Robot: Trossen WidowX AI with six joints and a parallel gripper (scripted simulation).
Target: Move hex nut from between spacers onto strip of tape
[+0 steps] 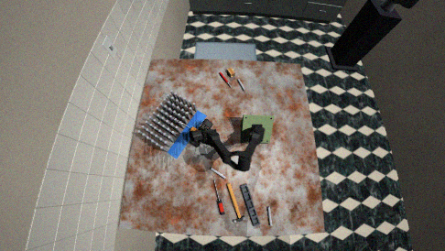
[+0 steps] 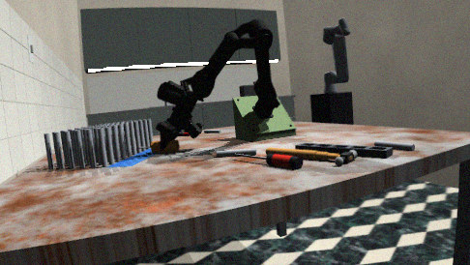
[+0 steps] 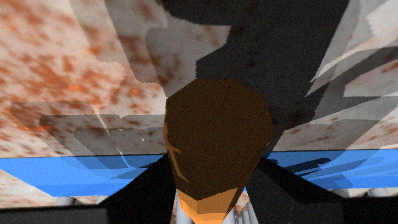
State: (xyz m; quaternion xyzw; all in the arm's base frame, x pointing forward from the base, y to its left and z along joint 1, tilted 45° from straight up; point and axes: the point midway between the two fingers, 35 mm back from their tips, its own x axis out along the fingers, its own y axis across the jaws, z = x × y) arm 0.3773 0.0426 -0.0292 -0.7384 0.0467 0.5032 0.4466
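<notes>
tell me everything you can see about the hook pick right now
Only the hook pick's faceted orange-brown handle shows, brighter orange at one end. The gripper is shut on it, holding it low over the blue tape strip beside the standing spacers. Its hooked tip is hidden in every view.
</notes>
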